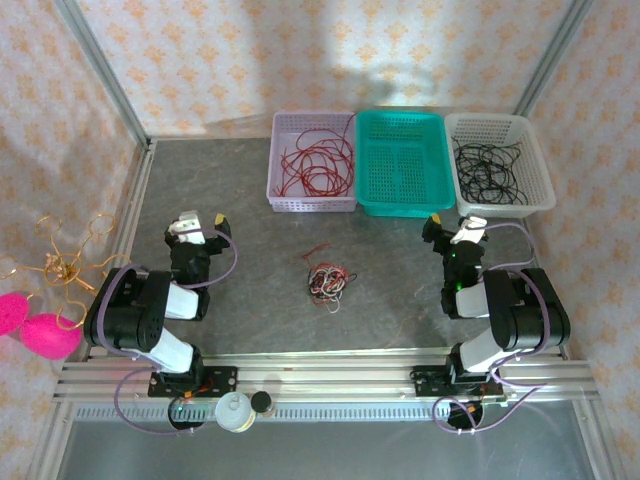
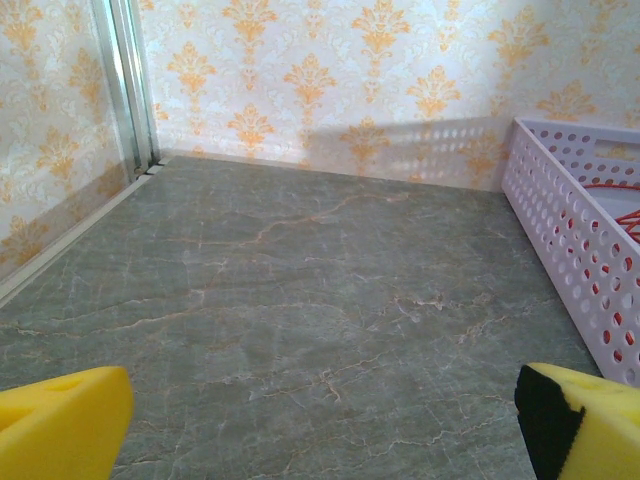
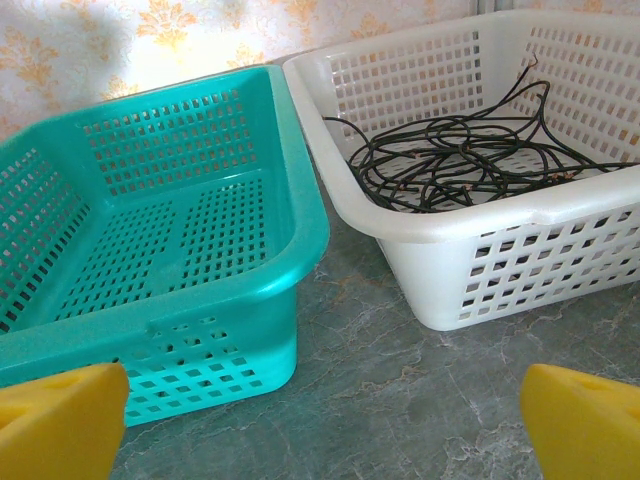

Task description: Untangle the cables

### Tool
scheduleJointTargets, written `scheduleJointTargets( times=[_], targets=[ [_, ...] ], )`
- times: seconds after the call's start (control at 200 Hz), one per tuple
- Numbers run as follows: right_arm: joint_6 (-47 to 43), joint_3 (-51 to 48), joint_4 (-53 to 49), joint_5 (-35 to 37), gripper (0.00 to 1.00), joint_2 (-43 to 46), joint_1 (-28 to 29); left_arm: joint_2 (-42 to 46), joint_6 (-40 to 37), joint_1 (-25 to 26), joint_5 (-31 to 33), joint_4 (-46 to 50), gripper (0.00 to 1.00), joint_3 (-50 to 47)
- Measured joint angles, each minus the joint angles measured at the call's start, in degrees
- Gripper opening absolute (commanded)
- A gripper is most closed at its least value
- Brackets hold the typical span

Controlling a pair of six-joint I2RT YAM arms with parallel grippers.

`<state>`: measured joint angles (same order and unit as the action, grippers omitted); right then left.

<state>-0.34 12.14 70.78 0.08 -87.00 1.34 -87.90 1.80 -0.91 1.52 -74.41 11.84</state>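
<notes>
A small knotted bundle of red, white and black cables point(image 1: 325, 281) lies on the grey table between the two arms. Loose red cables point(image 1: 318, 163) lie in the lilac basket point(image 1: 277, 160), and loose black cables point(image 1: 488, 171) point(image 3: 455, 160) lie in the white basket point(image 1: 540, 178) point(image 3: 500, 265). My left gripper point(image 1: 203, 224) point(image 2: 320, 425) hovers left of the bundle, open, bare table between its yellow fingertips point(image 2: 60, 420). To the bundle's right, my right gripper point(image 1: 452, 226) point(image 3: 320, 425) is open too, facing the gap between the teal and white baskets.
The teal basket point(image 1: 372, 170) point(image 3: 290, 150) stands between the lilac basket point(image 2: 580, 230) and the white one along the back wall. A gold wire stand point(image 1: 65, 262) and pink balls point(image 1: 45, 335) sit outside the frame at left. A bottle point(image 1: 232, 410) stands on the front rail.
</notes>
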Motion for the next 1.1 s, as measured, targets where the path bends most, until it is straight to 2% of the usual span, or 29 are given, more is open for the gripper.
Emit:
scheduleJointTargets(
  times=[0.155,0.395,0.496,0.631,0.676,0.721,0.821,0.881,0.916,1.096],
  targets=[
    [-0.22,0.0,-1.79,0.13,1.0,1.86,0.0,0.02,0.09,0.04,1.18,0.46,0.99,0.13],
    [0.55,5.42,-17.49,3.02,1.0,12.68,1.18,4.2,-0.7,3.63,6.67,4.28,0.99,0.35],
    [1.07,5.6,-24.09,3.56,1.0,20.17,2.05,9.7,-0.46,5.09,10.84,12.55,0.99,2.93],
    [6.34,10.14,-36.52,3.3,1.0,25.7,2.1,15.72,5.53,5.42,15.3,33.55,0.99,13.46],
    [7.82,13.09,-41.57,1.42,1.0,25.35,2.01,16.52,7.74,5.4,14.6,41.22,0.99,18.18],
    [8.59,15.74,-45.83,-1.86,0.94,24.55,1.99,16.9,9.42,5.38,12.83,46.45,0.98,21.62],
    [9.68,19.65,-53.48,-9.22,0.83,22.58,3.37,17.7,14.23,5.79,7.04,54.4,0.77,25.18],
    [9.92,21.22,-58.29,-12.68,0.78,21.88,6.38,18.12,18.01,6.95,3.61,58.14,0.71,25.24],
    [10.01,22.21,-61.42,-14.16,0.73,21.7,8.72,18.16,20.17,8.22,1.7,60.41,0.71,25.22],
    [9.22,26.21,-70.99,-22.08,0.66,22.16,20.61,21.68,30.05,18.14,-5.29,68.52,0.71,23.34]
  ],
)
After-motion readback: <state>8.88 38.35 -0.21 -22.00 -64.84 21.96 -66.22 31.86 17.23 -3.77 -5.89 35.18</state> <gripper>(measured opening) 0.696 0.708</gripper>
